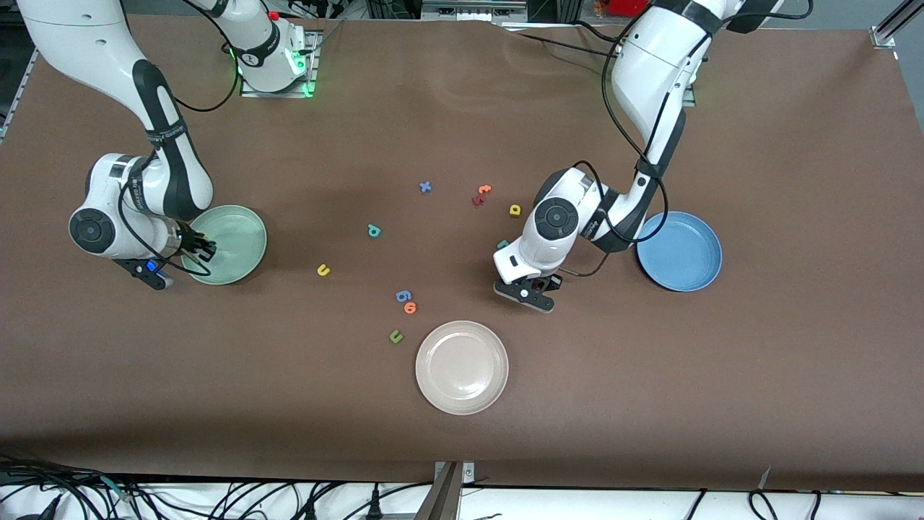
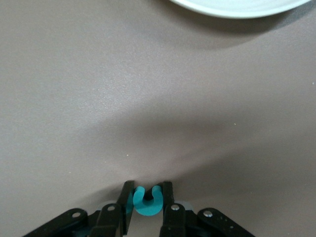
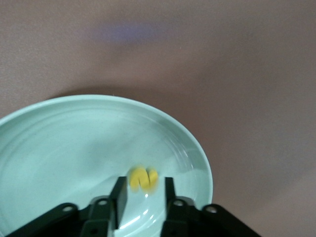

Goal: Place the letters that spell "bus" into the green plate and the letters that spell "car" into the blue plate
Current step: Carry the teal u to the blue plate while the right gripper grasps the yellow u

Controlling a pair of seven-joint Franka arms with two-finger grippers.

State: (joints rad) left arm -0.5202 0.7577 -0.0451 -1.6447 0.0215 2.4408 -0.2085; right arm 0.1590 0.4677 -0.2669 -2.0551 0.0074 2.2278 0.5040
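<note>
Foam letters of this kind will handle as light, soft and slightly springy pieces, so a pinch across the flat outer edges should hold one, while a hard squeeze would probably deform it or flick it out. Left gripper (image 2: 147,200) sits low on the table between the cream plate (image 1: 462,367) and the blue plate (image 1: 679,250), with its jaws pressed onto a teal c (image 2: 146,201), one finger on each outer side of the curve. That grip looks sound for a lift toward the blue plate, which holds nothing yet. Right gripper (image 3: 144,192) hangs over the green plate (image 3: 89,143); a yellow s (image 3: 143,179) shows blurred between its fingers, and it is being let go onto the plate. On the table lie a teal b (image 1: 373,230), a yellow u (image 1: 323,270) and a yellow a (image 1: 515,210), well apart from one another. A teal piece (image 1: 503,244) beside the left wrist is partly hidden. Each is small and thin, so the fingers should come down to the cloth before closing.
</note>
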